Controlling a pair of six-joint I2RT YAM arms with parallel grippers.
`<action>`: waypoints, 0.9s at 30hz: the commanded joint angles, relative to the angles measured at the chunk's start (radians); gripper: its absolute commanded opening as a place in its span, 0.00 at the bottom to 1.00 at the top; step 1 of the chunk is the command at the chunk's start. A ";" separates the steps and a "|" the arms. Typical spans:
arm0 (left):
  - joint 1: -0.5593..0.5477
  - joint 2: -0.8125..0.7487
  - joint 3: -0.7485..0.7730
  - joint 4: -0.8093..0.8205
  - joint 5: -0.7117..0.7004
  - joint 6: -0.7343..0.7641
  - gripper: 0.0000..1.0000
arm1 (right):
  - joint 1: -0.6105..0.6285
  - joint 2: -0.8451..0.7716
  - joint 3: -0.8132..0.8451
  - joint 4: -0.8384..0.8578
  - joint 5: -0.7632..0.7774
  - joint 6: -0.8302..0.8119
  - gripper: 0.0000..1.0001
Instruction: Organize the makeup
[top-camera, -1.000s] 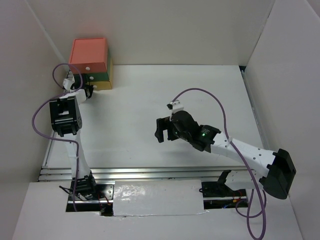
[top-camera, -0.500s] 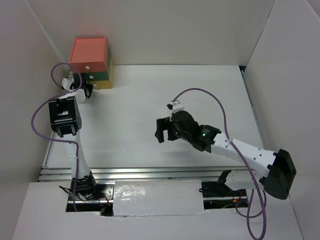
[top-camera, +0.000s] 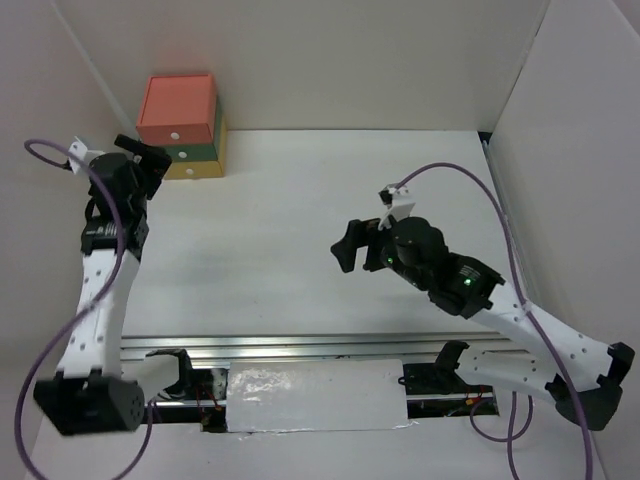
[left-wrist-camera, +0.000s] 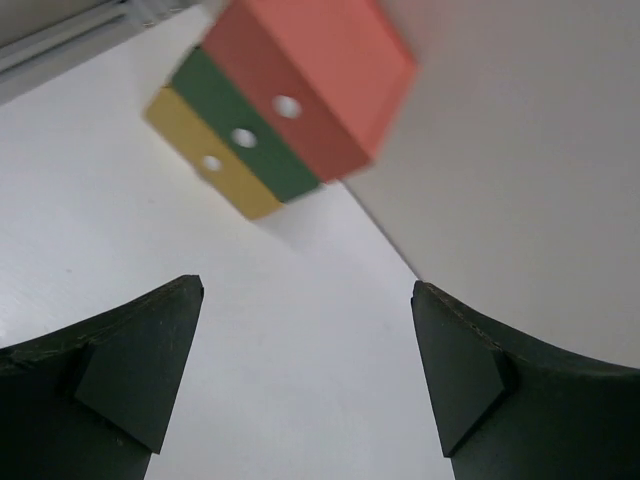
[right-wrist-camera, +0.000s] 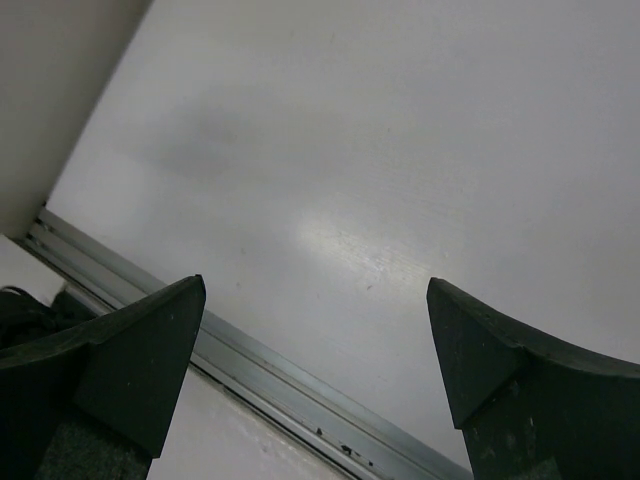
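Observation:
No makeup shows in any view; it is hidden or out of sight. My left gripper (top-camera: 146, 160) hangs open just left of the stacked drawer box (top-camera: 180, 125), a short gap away. In the left wrist view the left gripper (left-wrist-camera: 305, 290) holds nothing, with only white table between its fingers and the drawer box (left-wrist-camera: 290, 90) ahead, all three drawers closed. My right gripper (top-camera: 348, 246) is open over the middle of the table. The right wrist view shows the right gripper (right-wrist-camera: 316, 287) with nothing in it above bare table.
The coral, green and yellow drawer box stands in the back left corner against the white walls. A metal rail (top-camera: 300, 345) runs along the table's near edge; the same rail (right-wrist-camera: 300, 400) lies below the right gripper's fingers. A tall wall closes the right side.
My left gripper has opened and drawn back from the drawer box, its arm swinging out to the left. The right arm has shifted right and stays open.

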 joint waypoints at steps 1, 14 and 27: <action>-0.066 -0.189 0.040 -0.269 0.081 0.233 0.99 | -0.009 -0.077 0.140 -0.127 0.115 0.000 1.00; -0.075 -0.715 0.073 -0.748 0.180 0.583 0.99 | -0.009 -0.350 0.322 -0.456 0.140 0.011 1.00; -0.120 -0.861 0.040 -0.848 0.046 0.541 0.99 | -0.009 -0.536 0.271 -0.506 0.109 0.056 1.00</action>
